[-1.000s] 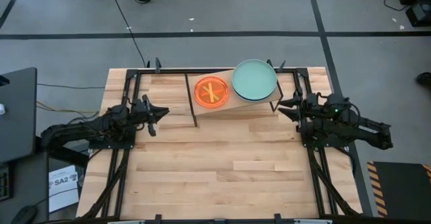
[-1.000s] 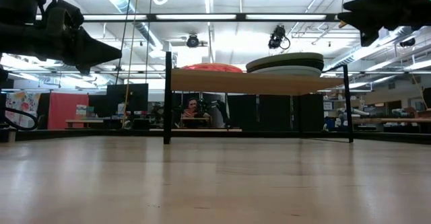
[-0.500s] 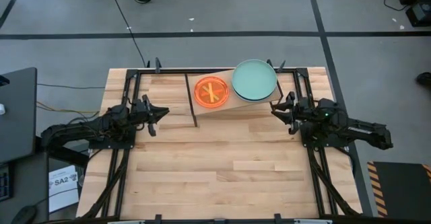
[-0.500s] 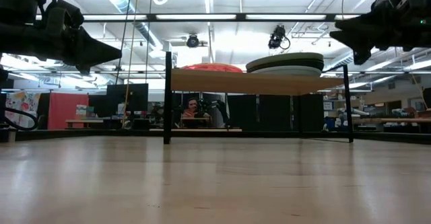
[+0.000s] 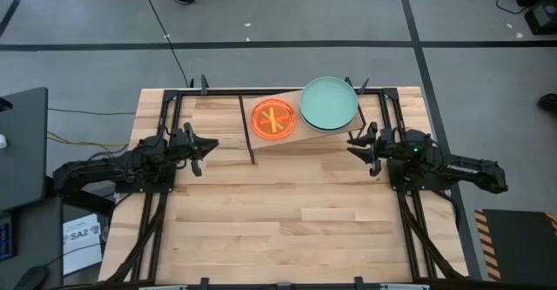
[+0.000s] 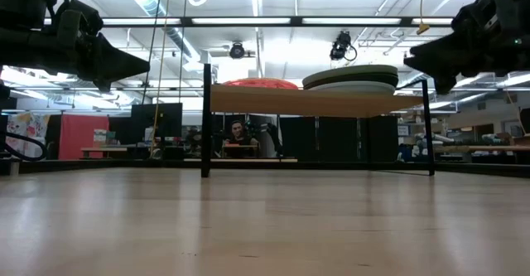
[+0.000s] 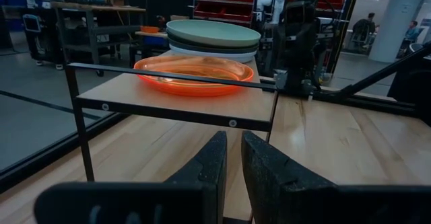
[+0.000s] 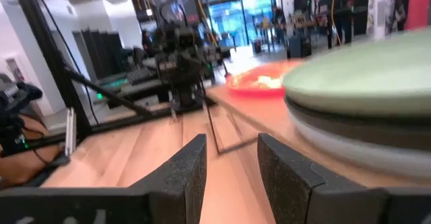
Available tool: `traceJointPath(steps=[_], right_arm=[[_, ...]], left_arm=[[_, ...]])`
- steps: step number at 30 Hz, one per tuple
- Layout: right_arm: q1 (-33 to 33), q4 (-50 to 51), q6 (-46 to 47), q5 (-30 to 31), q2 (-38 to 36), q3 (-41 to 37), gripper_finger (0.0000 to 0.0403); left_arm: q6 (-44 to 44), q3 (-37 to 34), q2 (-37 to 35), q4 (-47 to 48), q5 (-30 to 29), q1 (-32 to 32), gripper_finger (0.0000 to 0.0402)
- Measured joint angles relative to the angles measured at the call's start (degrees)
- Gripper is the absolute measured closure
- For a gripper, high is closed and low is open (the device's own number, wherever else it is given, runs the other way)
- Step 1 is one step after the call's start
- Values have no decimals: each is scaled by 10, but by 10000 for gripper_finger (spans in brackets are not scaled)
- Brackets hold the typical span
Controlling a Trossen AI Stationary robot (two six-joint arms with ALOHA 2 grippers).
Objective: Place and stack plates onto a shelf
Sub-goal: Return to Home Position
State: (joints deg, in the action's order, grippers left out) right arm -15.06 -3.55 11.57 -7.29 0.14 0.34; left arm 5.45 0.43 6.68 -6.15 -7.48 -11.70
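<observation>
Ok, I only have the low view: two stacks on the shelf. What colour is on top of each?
Observer: From above, an orange plate tops the left stack and a mint-green plate tops the right one.
Operator: Is the right gripper carrying anything?
Observer: No. In its wrist view the right gripper has its jaws apart with nothing between them.
Operator: Where is it relative to the shelf?
Observer: Just off the front right corner of the shelf, pointing at it. The left gripper waits off the other end.

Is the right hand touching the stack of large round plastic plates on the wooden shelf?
Apart. In the high view the right hand sits beside the shelf, with the shelf's edge between it and the stack of large plates.
</observation>
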Motion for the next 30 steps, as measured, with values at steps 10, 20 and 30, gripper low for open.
traceJointPath(steps=[10, 20, 30], right_arm=[[0, 15, -2, 7, 7, 0, 263], [0, 15, -2, 7, 7, 0, 263], [0, 15, -2, 6, 7, 0, 263]], left_arm=[[-5, 0, 1, 9, 0, 0, 351], [-6, 0, 1, 29, 1, 0, 351], [-7, 0, 1, 31, 1, 0, 351]])
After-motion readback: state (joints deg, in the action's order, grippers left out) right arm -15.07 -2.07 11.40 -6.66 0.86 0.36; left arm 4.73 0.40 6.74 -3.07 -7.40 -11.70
